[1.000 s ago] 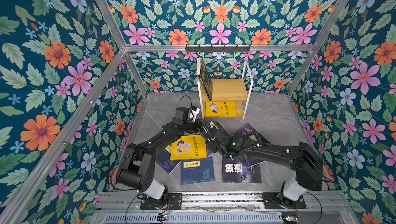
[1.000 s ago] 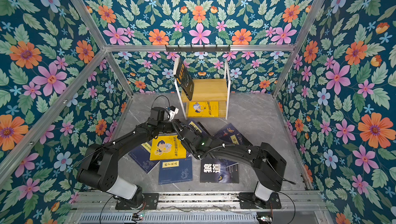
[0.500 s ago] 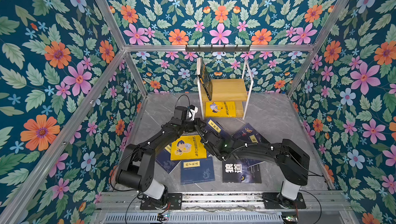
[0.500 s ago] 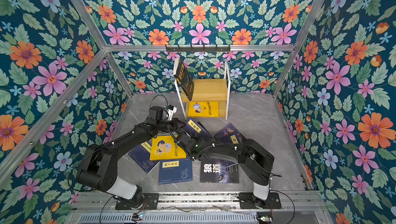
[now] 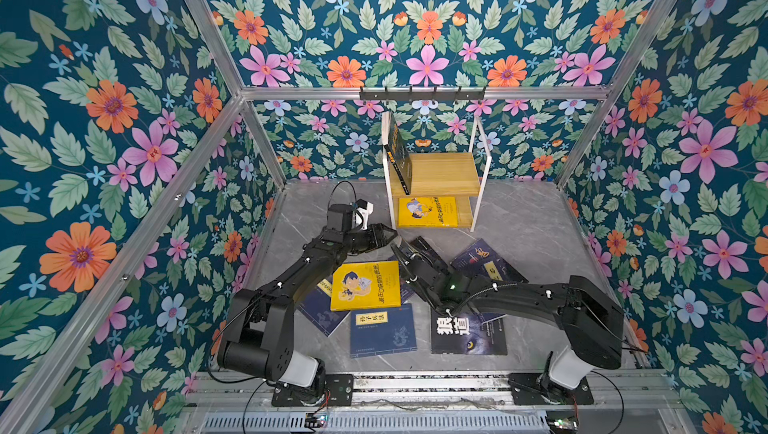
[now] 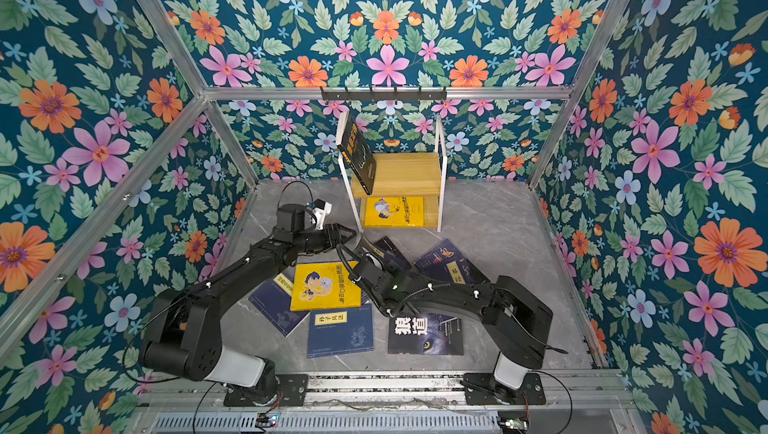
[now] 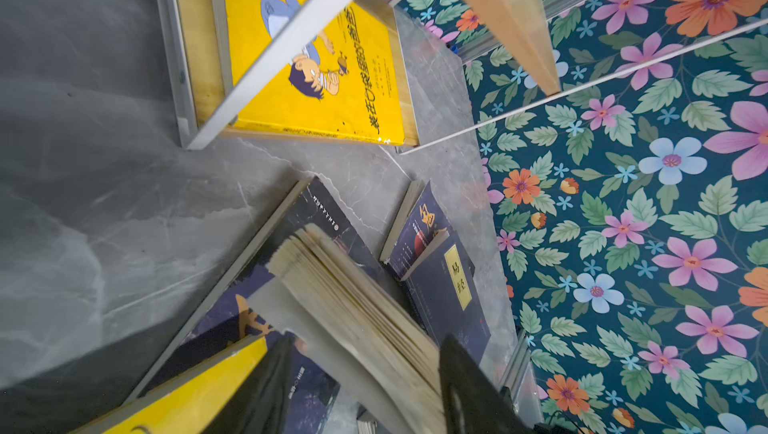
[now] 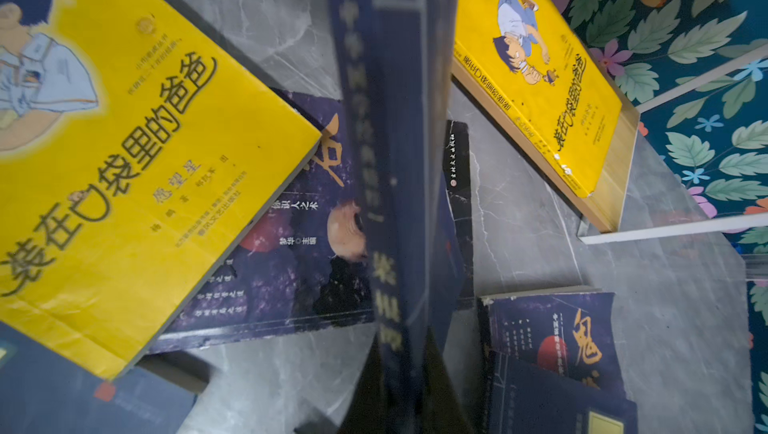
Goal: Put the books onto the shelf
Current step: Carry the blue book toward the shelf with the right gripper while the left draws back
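Note:
The shelf [image 5: 440,172] stands at the back; a dark book [image 5: 397,153] leans on its upper board and a yellow book [image 5: 428,211] lies on the lower one. My right gripper [image 8: 409,390] is shut on the spine of a navy book [image 8: 395,120], held on edge just in front of the shelf [image 7: 291,37]. My left gripper [image 7: 361,390] is open, its fingers either side of that book's fanned pages [image 7: 353,307]. In both top views the two grippers meet over the floor pile, left gripper [image 5: 388,234] beside right gripper [image 5: 400,251].
Loose books lie on the grey floor: a yellow cartoon-boy one [image 5: 365,286], navy ones [image 5: 382,330], a black wolf-eye one [image 5: 467,334] and dark ones [image 5: 484,263]. A black hook rail [image 5: 422,93] hangs above the shelf. Flowered walls close in on three sides.
My right arm shifted slightly at the raised navy book and shut on it. My left gripper, shut on that book before, has opened.

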Controlling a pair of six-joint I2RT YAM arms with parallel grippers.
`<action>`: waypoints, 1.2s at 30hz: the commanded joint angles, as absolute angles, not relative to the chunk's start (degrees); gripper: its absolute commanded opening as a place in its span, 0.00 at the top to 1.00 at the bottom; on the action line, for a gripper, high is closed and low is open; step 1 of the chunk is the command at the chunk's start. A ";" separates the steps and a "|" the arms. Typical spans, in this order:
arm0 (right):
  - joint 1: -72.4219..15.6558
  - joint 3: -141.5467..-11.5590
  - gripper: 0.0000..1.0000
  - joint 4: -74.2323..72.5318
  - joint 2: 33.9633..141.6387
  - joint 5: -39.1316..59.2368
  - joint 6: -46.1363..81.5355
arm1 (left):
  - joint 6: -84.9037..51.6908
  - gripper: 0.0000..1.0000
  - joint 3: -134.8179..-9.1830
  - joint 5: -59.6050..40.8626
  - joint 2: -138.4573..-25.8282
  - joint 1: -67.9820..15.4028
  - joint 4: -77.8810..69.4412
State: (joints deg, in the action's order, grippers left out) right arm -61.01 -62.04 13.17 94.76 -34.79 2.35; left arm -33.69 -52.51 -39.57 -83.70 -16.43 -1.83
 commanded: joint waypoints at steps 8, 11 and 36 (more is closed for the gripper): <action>-58.03 -50.85 1.00 -1.02 81.54 -33.52 0.29 | -25.92 0.19 -52.12 -34.72 -78.14 -9.64 -0.04; -54.75 -47.90 1.00 -1.79 75.95 -28.57 3.71 | -22.33 0.16 -53.92 -30.77 -76.61 -8.80 3.76; -41.53 -56.05 1.00 -15.90 68.54 -17.69 0.43 | -15.18 0.00 -45.28 -29.32 -65.69 -4.12 6.13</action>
